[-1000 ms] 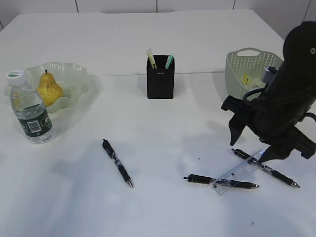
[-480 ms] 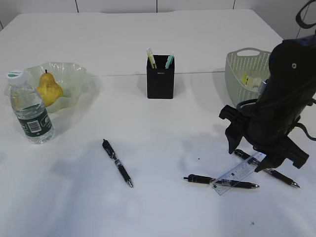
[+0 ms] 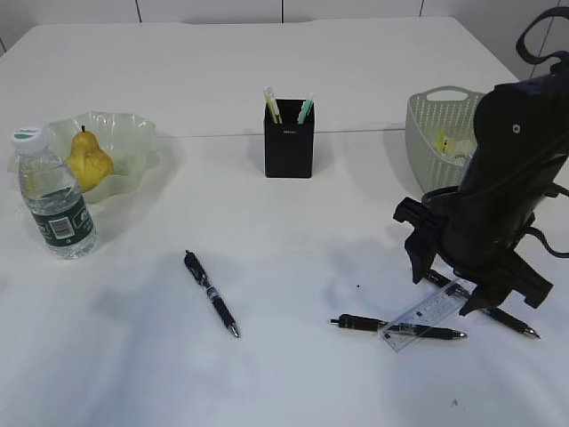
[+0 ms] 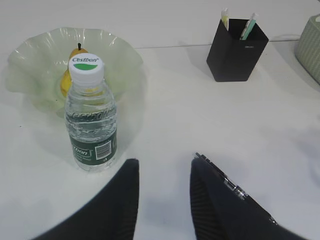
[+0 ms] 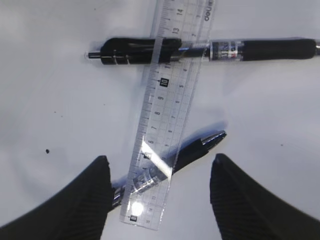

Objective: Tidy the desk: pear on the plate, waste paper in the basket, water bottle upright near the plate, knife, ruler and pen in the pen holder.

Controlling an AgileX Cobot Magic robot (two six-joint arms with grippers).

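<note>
The yellow pear (image 3: 89, 160) lies in the wavy pale-green plate (image 3: 133, 133). Beside it the water bottle (image 3: 55, 200) stands upright. Yellow and white waste paper (image 3: 442, 140) lies in the basket (image 3: 427, 116). The clear ruler (image 5: 167, 115) lies across two black pens (image 5: 200, 50) (image 5: 187, 154). My right gripper (image 5: 157, 165) is open, straddling the ruler's near end and the lower pen. A third pen (image 3: 211, 294) lies left of centre. My left gripper (image 4: 162, 167) is open and empty, near the bottle (image 4: 91, 117). The black pen holder (image 3: 289, 138) holds two slim items. No knife can be made out.
The right arm (image 3: 507, 178) stands in front of the basket and hides part of it. In the left wrist view the pen (image 4: 225, 182) lies by the right finger, with the pen holder (image 4: 236, 50) far right. The desk (image 3: 293, 231) is bare between pen holder and pens.
The right arm has come down over the ruler and pens, jaws staying open. The left gripper and all the objects stay where they were.
</note>
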